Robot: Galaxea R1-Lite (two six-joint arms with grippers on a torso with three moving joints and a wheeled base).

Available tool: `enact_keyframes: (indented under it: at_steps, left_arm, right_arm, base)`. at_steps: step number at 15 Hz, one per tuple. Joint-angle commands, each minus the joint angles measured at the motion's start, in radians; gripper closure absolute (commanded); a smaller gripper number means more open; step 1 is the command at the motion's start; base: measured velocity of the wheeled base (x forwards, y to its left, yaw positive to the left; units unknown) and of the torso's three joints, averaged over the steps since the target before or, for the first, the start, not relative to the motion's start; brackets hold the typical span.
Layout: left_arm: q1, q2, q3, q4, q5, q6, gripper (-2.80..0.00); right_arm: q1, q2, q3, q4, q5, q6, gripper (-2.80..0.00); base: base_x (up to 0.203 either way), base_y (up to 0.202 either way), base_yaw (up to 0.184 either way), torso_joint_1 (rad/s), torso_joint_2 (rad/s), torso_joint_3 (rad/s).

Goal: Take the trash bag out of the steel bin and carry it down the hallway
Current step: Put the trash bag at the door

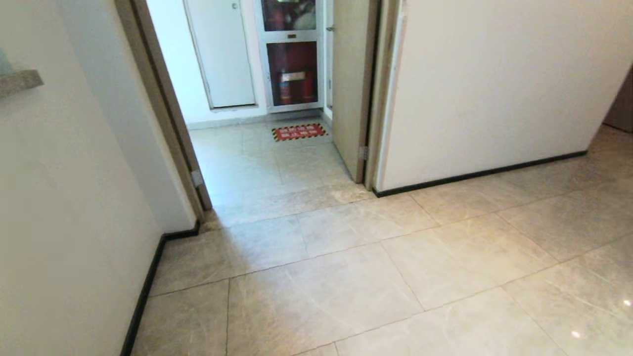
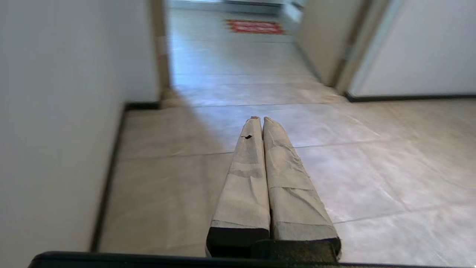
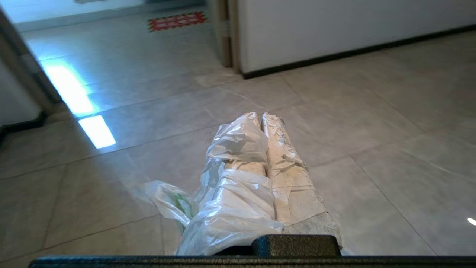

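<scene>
Head view: hallway (image 1: 376,267) floor tiles, open doorway ahead; no arm visible.
Left wrist view: left gripper (image 2: 260,120) slanting down, pointing toward doorway, fingers pressed together, empty.
Right wrist view: right gripper (image 3: 261,116) slanting down, fingers closed, trash bag (image 3: 232,193) pinched between, draped over one finger, hanging above floor.

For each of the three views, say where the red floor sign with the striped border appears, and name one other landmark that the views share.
Head view: red floor sign upper centre, beyond the doorway.
Left wrist view: sign at the top, right of centre.
Right wrist view: sign at the top, left of centre.
Shared landmark: the open door's edge.
</scene>
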Motion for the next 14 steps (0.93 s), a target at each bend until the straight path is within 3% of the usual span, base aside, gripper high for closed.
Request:
enact_keyframes:
  at_steps: [1,14]
  left_arm:
    - [0.000,0.000,0.001,0.000,0.000,-0.001,0.00]
    - [0.000,0.000,0.000,0.000,0.000,-0.001,0.00]
  right_arm:
    - [-0.001,-0.002,0.000,-0.001,0.000,0.000,0.00]
    - [-0.001,-0.002,0.000,-0.002,0.000,0.002,0.00]
  base:
    - [0.002,-0.001,-0.182,0.002,0.00,-0.002]
    - [0.002,0.009,-0.174,0.004,0.00,0.001]
